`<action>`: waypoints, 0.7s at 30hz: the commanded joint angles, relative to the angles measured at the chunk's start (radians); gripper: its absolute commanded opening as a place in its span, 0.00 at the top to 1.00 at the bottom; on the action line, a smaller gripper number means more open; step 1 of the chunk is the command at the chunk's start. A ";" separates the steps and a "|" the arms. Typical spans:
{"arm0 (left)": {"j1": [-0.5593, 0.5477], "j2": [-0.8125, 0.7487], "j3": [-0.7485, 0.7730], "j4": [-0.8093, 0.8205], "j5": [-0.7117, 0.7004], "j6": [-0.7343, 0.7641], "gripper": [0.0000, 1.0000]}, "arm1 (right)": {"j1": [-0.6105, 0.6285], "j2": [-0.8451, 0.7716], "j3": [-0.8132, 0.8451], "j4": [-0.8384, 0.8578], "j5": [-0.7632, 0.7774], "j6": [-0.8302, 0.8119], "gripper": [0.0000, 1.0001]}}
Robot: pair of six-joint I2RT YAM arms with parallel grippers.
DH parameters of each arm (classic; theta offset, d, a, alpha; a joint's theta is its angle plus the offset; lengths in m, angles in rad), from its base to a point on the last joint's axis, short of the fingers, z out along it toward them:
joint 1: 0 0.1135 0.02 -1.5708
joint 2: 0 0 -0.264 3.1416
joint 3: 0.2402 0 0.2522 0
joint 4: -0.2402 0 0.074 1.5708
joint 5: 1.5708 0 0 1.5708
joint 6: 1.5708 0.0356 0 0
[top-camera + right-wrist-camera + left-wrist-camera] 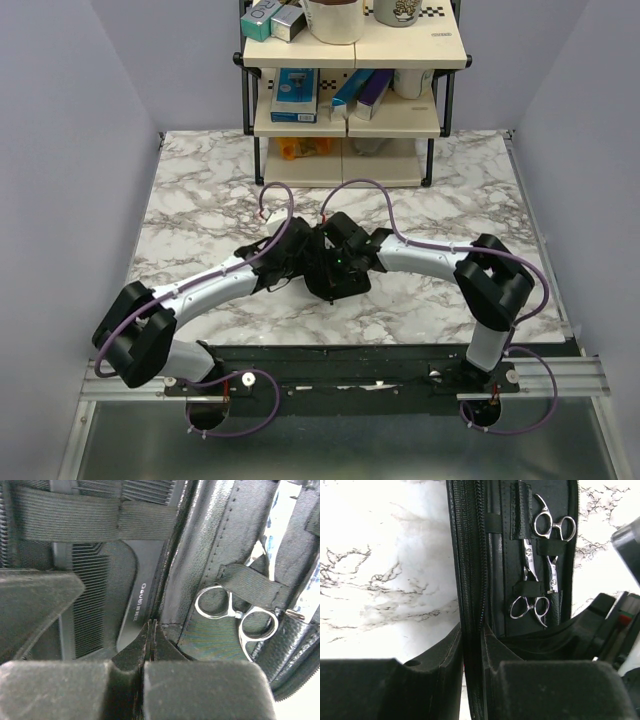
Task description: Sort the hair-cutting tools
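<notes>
A black folding pouch (pixel 338 285) lies open at the table's middle, under both grippers. In the left wrist view two silver scissors (pixel 552 527) (pixel 530 607) sit under elastic loops inside it. My left gripper (pixel 472 645) is shut on the pouch's zipper edge (pixel 470 555). In the right wrist view a toothed black comb (pixel 90 595) and a slimmer comb (pixel 137 605) lie under a strap, with scissors loops (pixel 235 612) to the right. My right gripper (pixel 151 630) is shut, its tips at the pouch's centre fold. I cannot tell if they pinch anything thin.
A shelf unit (pixel 355 125) stands at the back with a blue box (pixel 295 95) and a purple box (pixel 375 92). The marble table (pixel 200 210) has walls on the left and right. My right arm (pixel 620 625) is close beside my left gripper.
</notes>
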 commanded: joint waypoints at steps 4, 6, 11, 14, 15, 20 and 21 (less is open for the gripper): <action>-0.036 0.045 0.078 -0.057 -0.047 0.029 0.75 | 0.010 0.017 -0.021 0.025 -0.023 0.000 0.99; -0.048 0.054 0.095 -0.068 -0.053 0.029 0.75 | 0.013 0.017 -0.027 0.025 -0.022 -0.005 0.99; -0.065 0.074 0.112 -0.071 -0.064 0.029 0.75 | 0.013 0.028 -0.044 0.031 0.015 -0.009 0.99; -0.075 0.084 0.119 -0.075 -0.067 0.029 0.75 | 0.013 0.028 -0.055 0.056 0.032 0.005 0.99; -0.077 0.082 0.119 -0.075 -0.067 0.028 0.75 | 0.013 0.028 -0.056 0.059 0.041 0.012 0.99; -0.086 0.078 0.113 -0.077 -0.073 0.021 0.76 | 0.013 0.049 -0.052 0.063 0.029 0.011 0.99; -0.088 0.076 0.112 -0.080 -0.076 0.020 0.76 | 0.013 0.051 -0.055 0.059 0.007 0.005 0.99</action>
